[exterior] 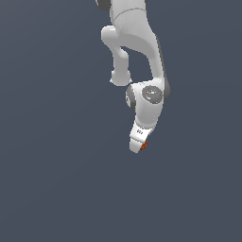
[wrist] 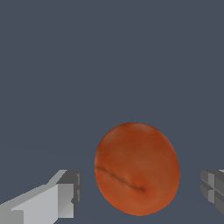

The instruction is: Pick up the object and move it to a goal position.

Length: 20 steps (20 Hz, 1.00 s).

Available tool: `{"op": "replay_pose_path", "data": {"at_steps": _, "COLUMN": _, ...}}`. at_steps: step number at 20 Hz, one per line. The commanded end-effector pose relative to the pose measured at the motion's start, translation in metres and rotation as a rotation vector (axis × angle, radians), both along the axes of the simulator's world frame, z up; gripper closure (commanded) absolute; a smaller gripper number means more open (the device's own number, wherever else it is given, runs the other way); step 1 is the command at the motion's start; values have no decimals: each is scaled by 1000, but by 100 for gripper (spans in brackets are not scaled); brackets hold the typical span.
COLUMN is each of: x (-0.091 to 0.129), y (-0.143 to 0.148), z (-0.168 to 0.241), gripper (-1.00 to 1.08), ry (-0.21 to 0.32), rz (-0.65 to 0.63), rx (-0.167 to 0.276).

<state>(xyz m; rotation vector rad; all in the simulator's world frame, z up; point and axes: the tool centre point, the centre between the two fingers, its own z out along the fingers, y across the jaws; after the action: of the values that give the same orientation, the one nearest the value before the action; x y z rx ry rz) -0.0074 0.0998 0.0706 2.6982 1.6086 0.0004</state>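
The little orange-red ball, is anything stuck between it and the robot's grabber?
Nothing visible. The small orange-red bumpy ball sits between the white gripper fingers, with open gaps on both sides.

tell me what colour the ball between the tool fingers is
Orange-red, with a thin dark streak across it; the ball shows best in the wrist view.

I see an orange-red, roughly round ball (wrist: 136, 168) with a dark streak, light-grey blocky gripper fingers (wrist: 48, 199), and a slate-blue ground (wrist: 65, 65), possibly matte.

plain slate-grey backdrop (exterior: 47, 189), flat even light
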Motion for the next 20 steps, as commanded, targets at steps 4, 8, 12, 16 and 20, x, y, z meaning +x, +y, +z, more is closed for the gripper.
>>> {"op": "replay_pose_path", "data": {"at_steps": 4, "x": 0, "y": 0, "z": -21, "gripper": -92, "ry": 1, "rz": 2, "rx": 0}}
{"op": "replay_pose_path", "data": {"at_steps": 8, "x": 0, "y": 0, "z": -24, "gripper": 108, "ry": 1, "rz": 2, "rx": 0}}
{"op": "replay_pose_path", "data": {"at_steps": 12, "x": 0, "y": 0, "z": -24, "gripper": 108, "ry": 1, "rz": 2, "rx": 0}}
{"op": "replay_pose_path", "data": {"at_steps": 16, "x": 0, "y": 0, "z": -24, "gripper": 108, "ry": 1, "rz": 2, "rx": 0}}
{"op": "replay_pose_path", "data": {"at_steps": 20, "x": 1, "y": -2, "z": -23, "gripper": 108, "ry": -1, "rz": 1, "rx": 0}}
